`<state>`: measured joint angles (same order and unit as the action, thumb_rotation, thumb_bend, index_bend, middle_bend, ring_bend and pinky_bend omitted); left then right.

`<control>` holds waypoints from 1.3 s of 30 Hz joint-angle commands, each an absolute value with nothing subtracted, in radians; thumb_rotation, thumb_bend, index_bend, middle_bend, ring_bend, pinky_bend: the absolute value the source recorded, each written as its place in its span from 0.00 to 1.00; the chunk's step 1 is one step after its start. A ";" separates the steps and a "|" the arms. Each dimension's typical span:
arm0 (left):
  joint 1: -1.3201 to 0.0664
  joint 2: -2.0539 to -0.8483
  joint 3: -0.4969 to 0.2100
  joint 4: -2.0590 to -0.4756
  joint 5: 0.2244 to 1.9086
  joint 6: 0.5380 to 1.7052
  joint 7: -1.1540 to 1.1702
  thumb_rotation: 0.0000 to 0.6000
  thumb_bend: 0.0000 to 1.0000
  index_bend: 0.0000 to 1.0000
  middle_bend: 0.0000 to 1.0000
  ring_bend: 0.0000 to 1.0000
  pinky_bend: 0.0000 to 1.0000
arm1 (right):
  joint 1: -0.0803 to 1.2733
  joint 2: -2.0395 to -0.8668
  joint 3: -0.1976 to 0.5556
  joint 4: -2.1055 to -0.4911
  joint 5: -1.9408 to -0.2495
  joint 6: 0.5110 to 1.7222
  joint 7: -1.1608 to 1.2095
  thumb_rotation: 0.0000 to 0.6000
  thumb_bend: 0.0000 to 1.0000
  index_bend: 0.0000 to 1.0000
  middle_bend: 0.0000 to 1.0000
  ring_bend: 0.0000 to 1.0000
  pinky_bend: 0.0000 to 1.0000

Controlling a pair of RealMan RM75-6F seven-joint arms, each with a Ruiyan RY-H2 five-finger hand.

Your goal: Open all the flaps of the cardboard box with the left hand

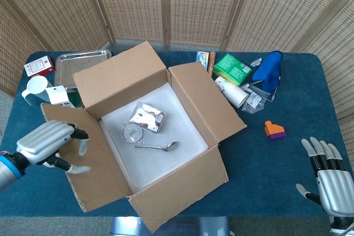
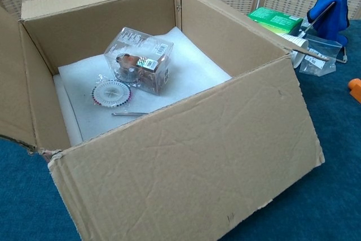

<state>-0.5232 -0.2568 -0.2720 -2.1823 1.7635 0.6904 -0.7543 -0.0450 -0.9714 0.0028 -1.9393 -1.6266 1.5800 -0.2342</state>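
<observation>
Box [image 1: 157,136] sits mid-table with all its flaps turned outward. We have our left hand [image 1: 48,145] on the left flap [image 1: 91,158], fingers loosely curled and gripping nothing. To finish well, we press that flap flat and low without dragging the box sideways.

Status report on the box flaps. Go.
Left hand open, on the outer edge of the left flap, now folded outward. Right hand open, idle at table edge. Cardboard box: all four flaps out. Nothing in the way.
</observation>
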 commanded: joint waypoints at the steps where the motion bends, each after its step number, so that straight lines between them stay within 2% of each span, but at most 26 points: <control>1: -0.517 -0.274 -0.252 -2.159 1.786 0.698 -0.773 0.64 0.00 0.60 0.58 0.42 0.42 | -0.045 -0.971 0.002 -1.940 -1.626 1.579 -0.235 1.00 0.00 0.00 0.00 0.00 0.00; 7: -0.520 -0.319 -0.216 -2.113 1.794 0.684 -0.763 0.64 0.00 0.60 0.58 0.42 0.42 | -0.045 -0.969 0.005 -1.941 -1.623 1.580 -0.231 1.00 0.00 0.00 0.00 0.00 0.00; 11: -0.516 -0.355 -0.188 -2.086 1.790 0.685 -0.726 0.62 0.00 0.60 0.57 0.42 0.37 | -0.046 -0.966 0.005 -1.942 -1.624 1.583 -0.226 1.00 0.00 0.00 0.00 0.00 0.00; 14: -0.509 -0.368 -0.178 -2.074 1.781 0.700 -0.694 0.62 0.00 0.58 0.46 0.31 0.30 | -0.047 -0.965 0.005 -1.942 -1.624 1.584 -0.223 1.00 0.00 0.00 0.00 0.00 0.00; 17: -0.491 -0.388 -0.174 -2.052 1.758 0.746 -0.628 0.61 0.00 0.43 0.24 0.18 0.26 | -0.047 -0.964 0.006 -1.942 -1.624 1.585 -0.221 1.00 0.00 0.00 0.00 0.00 0.00; 18: -0.484 -0.393 -0.173 -2.048 1.749 0.759 -0.610 0.62 0.00 0.35 0.16 0.14 0.25 | -0.047 -0.964 0.006 -1.942 -1.624 1.585 -0.220 1.00 0.00 0.00 0.00 0.00 0.00; 20: -0.468 -0.408 -0.172 -2.040 1.723 0.795 -0.561 0.76 0.00 0.20 0.04 0.05 0.23 | -0.048 -0.964 0.006 -1.942 -1.624 1.585 -0.219 1.00 0.00 0.00 0.00 0.00 0.00; 21: -0.461 -0.414 -0.171 -2.036 1.713 0.811 -0.540 0.88 0.00 0.11 0.01 0.02 0.22 | -0.048 -0.964 0.006 -1.941 -1.625 1.586 -0.219 1.00 0.00 0.00 0.00 0.00 0.00; 22: -0.445 -0.425 -0.171 -2.029 1.697 0.845 -0.504 0.98 0.00 0.04 0.00 0.00 0.22 | -0.048 -0.963 0.006 -1.942 -1.625 1.587 -0.218 1.00 0.00 0.00 0.00 0.00 0.00; 23: -0.435 -0.434 -0.170 -2.025 1.687 0.869 -0.480 1.00 0.00 0.02 0.00 0.00 0.23 | -0.048 -0.963 0.006 -1.942 -1.625 1.587 -0.217 1.00 0.00 0.00 0.00 0.00 0.00; 25: -0.402 -0.462 -0.170 -2.011 1.660 0.948 -0.416 1.00 0.00 0.00 0.00 0.00 0.26 | -0.049 -0.963 0.007 -1.941 -1.625 1.589 -0.214 1.00 0.00 0.00 0.00 0.00 0.00; 27: -0.368 -0.496 -0.168 -1.990 1.645 1.028 -0.350 1.00 0.00 0.00 0.00 0.00 0.25 | -0.049 -0.962 0.008 -1.940 -1.624 1.589 -0.212 1.00 0.00 0.00 0.00 0.00 0.00; 29: -0.337 -0.526 -0.163 -1.975 1.629 1.094 -0.305 1.00 0.00 0.00 0.00 0.00 0.18 | -0.048 -0.962 0.008 -1.939 -1.624 1.590 -0.210 1.00 0.00 0.00 0.00 0.00 0.00; 31: -0.302 -0.549 -0.151 -1.951 1.615 1.153 -0.256 1.00 0.00 0.00 0.00 0.00 0.07 | -0.048 -0.964 0.011 -1.936 -1.625 1.593 -0.210 1.00 0.00 0.00 0.00 0.00 0.00; 33: -0.264 -0.573 -0.133 -1.927 1.601 1.203 -0.200 1.00 0.00 0.00 0.00 0.00 0.02 | -0.048 -0.965 0.011 -1.935 -1.629 1.595 -0.206 1.00 0.00 0.00 0.00 0.00 0.00; 39: -0.129 -0.693 -0.069 -1.864 1.558 1.372 -0.161 1.00 0.00 0.00 0.00 0.00 0.00 | -0.049 -0.970 0.020 -1.927 -1.632 1.610 -0.194 1.00 0.00 0.00 0.00 0.00 0.00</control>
<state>-0.1800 -0.6390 -0.1018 -1.9017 1.5838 1.3129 -0.1880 -0.0481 -0.9671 0.0168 -1.9289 -1.6313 1.6051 -0.1947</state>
